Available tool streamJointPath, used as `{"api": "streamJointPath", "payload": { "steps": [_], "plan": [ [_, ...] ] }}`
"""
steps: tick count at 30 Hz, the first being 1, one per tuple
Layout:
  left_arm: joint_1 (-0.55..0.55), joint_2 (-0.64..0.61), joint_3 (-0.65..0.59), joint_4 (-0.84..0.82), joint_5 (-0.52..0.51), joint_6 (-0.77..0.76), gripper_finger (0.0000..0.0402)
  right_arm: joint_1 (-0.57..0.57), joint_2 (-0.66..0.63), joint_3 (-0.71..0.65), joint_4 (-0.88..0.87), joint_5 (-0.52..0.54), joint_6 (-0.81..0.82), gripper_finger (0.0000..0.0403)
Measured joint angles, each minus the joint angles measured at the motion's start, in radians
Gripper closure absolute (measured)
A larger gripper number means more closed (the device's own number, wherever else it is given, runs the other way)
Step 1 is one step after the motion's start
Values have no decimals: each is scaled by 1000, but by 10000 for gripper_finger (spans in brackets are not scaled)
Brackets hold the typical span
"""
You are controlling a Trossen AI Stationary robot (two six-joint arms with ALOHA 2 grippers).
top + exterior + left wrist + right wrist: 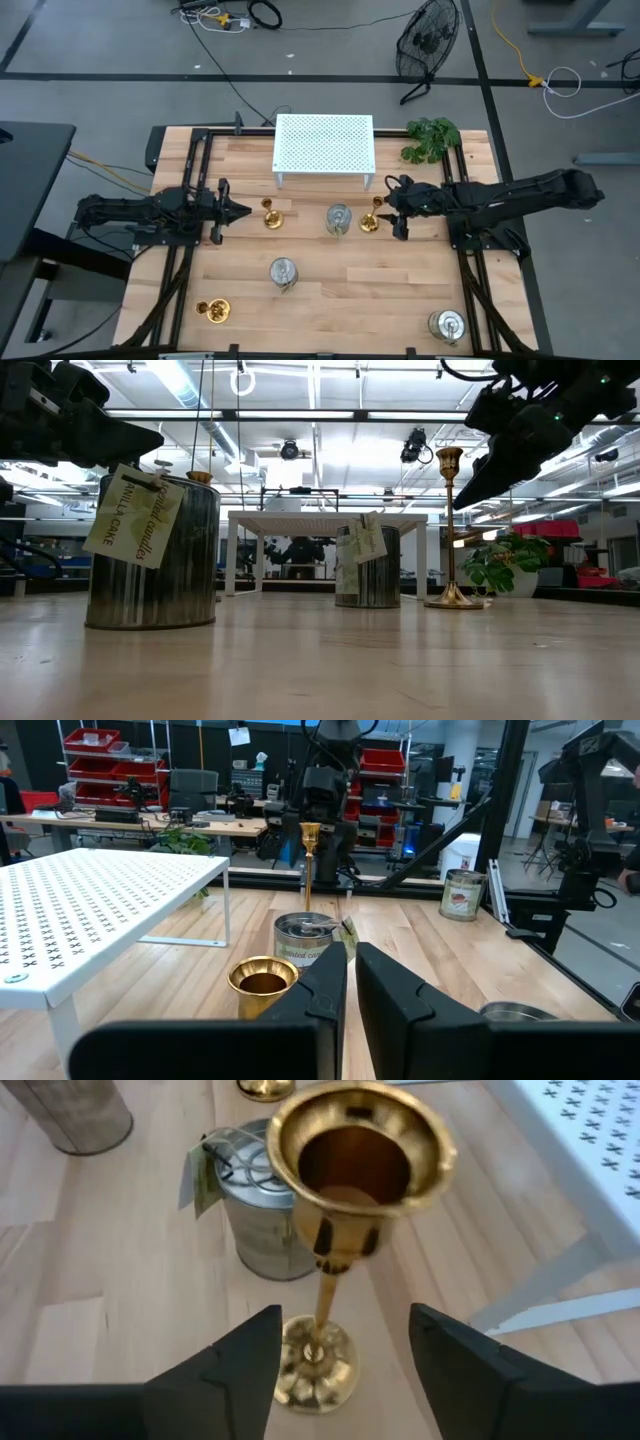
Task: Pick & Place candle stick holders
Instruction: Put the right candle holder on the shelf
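Note:
Three gold candle stick holders stand upright on their round bases: one (270,213) just ahead of my left gripper (243,211), one (371,220) by my right gripper (393,209), one (213,311) near the front left. Three silver can-like holders stand at the middle (338,220), the near middle (283,272) and the front right (447,325). My left gripper (350,970) is shut and empty, with a gold cup (263,982) beside its fingers. My right gripper (340,1370) is open; its fingers stand on either side of a gold holder's stem (325,1305) without touching it.
A white perforated rack (323,145) stands at the table's far middle, with a green leafy plant (432,138) to its right. Dark rails run along both table sides. Bare wood lies between the holders in the near half.

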Motion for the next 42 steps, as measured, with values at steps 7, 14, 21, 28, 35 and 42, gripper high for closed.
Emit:
{"api": "streamJointPath", "payload": {
  "steps": [7,14,21,28,35,42],
  "plan": [
    [0,0,0,0,0,0,369,0,55,0,68,0,-4,175],
    [0,0,0,0,0,0,369,0,83,0,98,0,-5,192],
    [0,0,0,0,0,0,369,0,89,0,109,0,-5,218],
    [0,0,0,0,0,0,369,0,89,0,121,0,-5,251],
    [0,0,0,0,0,0,369,0,88,0,121,0,-5,279],
    [0,0,0,0,0,0,369,0,88,0,121,0,-5,303]
  ]
}}
